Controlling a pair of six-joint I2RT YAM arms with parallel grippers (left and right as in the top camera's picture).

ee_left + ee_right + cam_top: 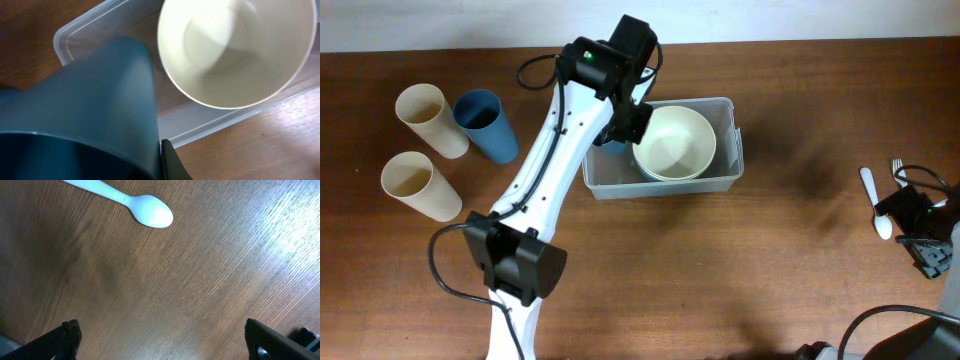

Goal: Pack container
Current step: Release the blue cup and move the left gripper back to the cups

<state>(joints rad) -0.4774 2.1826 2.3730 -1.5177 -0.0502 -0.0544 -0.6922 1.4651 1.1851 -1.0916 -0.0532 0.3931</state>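
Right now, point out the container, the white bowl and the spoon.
container [665, 188], overhead view, front wall.
white bowl [674, 142], overhead view, inside bottom.
spoon [151, 211], right wrist view, scoop end.

Overhead view is showing even, fairly bright room light, and the desk is carrying a soft, faint shadow just right of the container. Left wrist view is blowing out inside the white bowl, while the blue cup right at the lens is going soft and blurry. Right wrist view is reading sharp on the wood grain, glare is washing out the upper right corner, and the spoon is casting almost no shadow.
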